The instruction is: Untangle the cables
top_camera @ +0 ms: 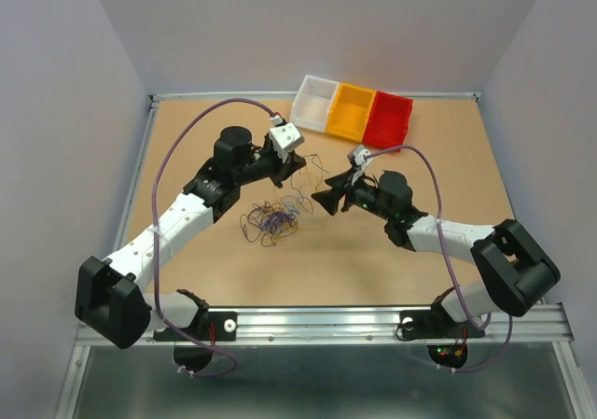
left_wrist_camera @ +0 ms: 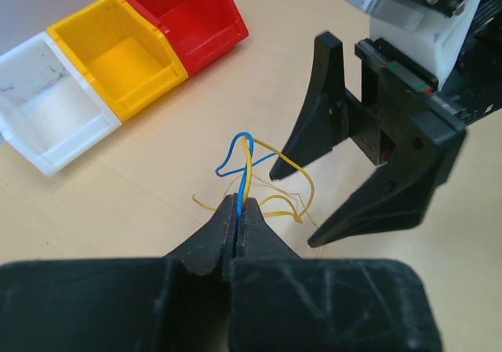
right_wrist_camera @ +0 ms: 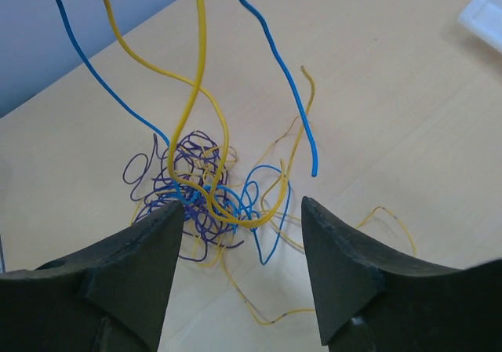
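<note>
Left tool (left_wrist_camera: 238, 211) was clamped tight on blue and yellow strands (left_wrist_camera: 245, 160), holding them up off the table (top_camera: 187, 148)! Below, the other cables (top_camera: 272, 221) sat tangled mid-table, between the two arms. Right tool (right_wrist_camera: 241, 207) hung wide open to the right of that heap, gripping nothing. White, yellow and red bins (top_camera: 353, 111) lined the far edge.

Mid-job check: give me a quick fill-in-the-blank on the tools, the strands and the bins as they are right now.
1. The left tool is ___ on a blue strand and a yellow strand.
2. The right tool stands ___, gripping nothing.
3. The bin between the white bin and the red bin is ___.
Missing words: shut; open; yellow.
</note>
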### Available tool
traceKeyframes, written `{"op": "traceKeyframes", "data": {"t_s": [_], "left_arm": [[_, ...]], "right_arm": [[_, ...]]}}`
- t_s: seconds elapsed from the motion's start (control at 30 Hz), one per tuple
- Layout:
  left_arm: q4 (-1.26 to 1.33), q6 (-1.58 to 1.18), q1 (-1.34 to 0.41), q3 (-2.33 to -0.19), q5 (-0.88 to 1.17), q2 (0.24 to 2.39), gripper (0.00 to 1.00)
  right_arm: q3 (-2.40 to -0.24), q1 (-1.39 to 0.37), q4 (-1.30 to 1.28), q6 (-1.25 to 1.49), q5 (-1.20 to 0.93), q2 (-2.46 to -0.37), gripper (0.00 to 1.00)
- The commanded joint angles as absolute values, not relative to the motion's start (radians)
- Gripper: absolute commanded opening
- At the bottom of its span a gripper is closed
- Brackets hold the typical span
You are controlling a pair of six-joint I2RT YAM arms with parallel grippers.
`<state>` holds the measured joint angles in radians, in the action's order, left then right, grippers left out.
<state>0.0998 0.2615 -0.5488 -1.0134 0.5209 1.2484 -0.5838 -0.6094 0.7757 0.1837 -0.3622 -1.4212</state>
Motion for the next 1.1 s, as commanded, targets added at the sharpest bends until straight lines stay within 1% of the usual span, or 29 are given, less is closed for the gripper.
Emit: {"op": "traceKeyframes", "data": {"t_s": [0.0,0.07,0.13,0.17,0.23,0.27,0.4,0.53,0.6,0.63,0.67,0.73,0.77,0.8,1.03,1.07], "left_arm": [[0.161,0.273,-0.554,-1.012,0.551,1.233,0.00],[0.161,0.273,-0.555,-1.009,0.552,1.232,0.00],[0.161,0.272,-0.554,-1.006,0.554,1.229,0.00],[0.160,0.268,-0.554,-1.006,0.554,1.226,0.00],[0.158,0.267,-0.554,-1.006,0.554,1.226,0.00],[0.158,0.265,-0.554,-1.006,0.552,1.226,0.00],[0.156,0.267,-0.554,-1.005,0.537,1.227,0.00],[0.182,0.250,-0.545,-0.991,0.477,1.218,0.00],[0.193,0.244,-0.540,-0.983,0.480,1.212,0.00],[0.193,0.242,-0.538,-0.983,0.483,1.212,0.00],[0.192,0.242,-0.538,-0.985,0.489,1.213,0.00],[0.186,0.245,-0.538,-0.988,0.509,1.218,0.00],[0.183,0.244,-0.538,-0.989,0.515,1.218,0.00],[0.181,0.247,-0.538,-0.991,0.518,1.219,0.00],[0.173,0.249,-0.538,-0.991,0.534,1.216,0.00],[0.173,0.245,-0.537,-0.991,0.537,1.216,0.00]], "right_arm": [[-0.644,-0.609,0.877,0.205,-0.411,-1.456,0.53],[-0.657,-0.611,0.876,0.216,-0.399,-1.465,0.37],[-0.660,-0.609,0.876,0.216,-0.400,-1.471,0.34],[-0.660,-0.609,0.876,0.219,-0.400,-1.470,0.24],[-0.657,-0.609,0.876,0.225,-0.374,-1.460,0.12],[-0.652,-0.611,0.876,0.229,-0.367,-1.456,0.01],[-0.632,-0.609,0.876,0.235,-0.321,-1.431,0.01],[-0.603,-0.611,0.874,0.239,-0.241,-1.399,0.01],[-0.595,-0.609,0.874,0.230,-0.245,-1.387,0.01],[-0.595,-0.611,0.876,0.227,-0.274,-1.385,0.06],[-0.595,-0.611,0.876,0.215,-0.294,-1.387,0.39],[-0.601,-0.611,0.885,0.209,-0.351,-1.397,0.72],[-0.606,-0.611,0.887,0.207,-0.365,-1.413,0.77],[-0.612,-0.609,0.888,0.209,-0.373,-1.425,0.78],[-0.663,-0.609,0.911,0.224,-0.402,-1.505,0.79],[-0.672,-0.609,0.916,0.233,-0.403,-1.511,0.78]]}}
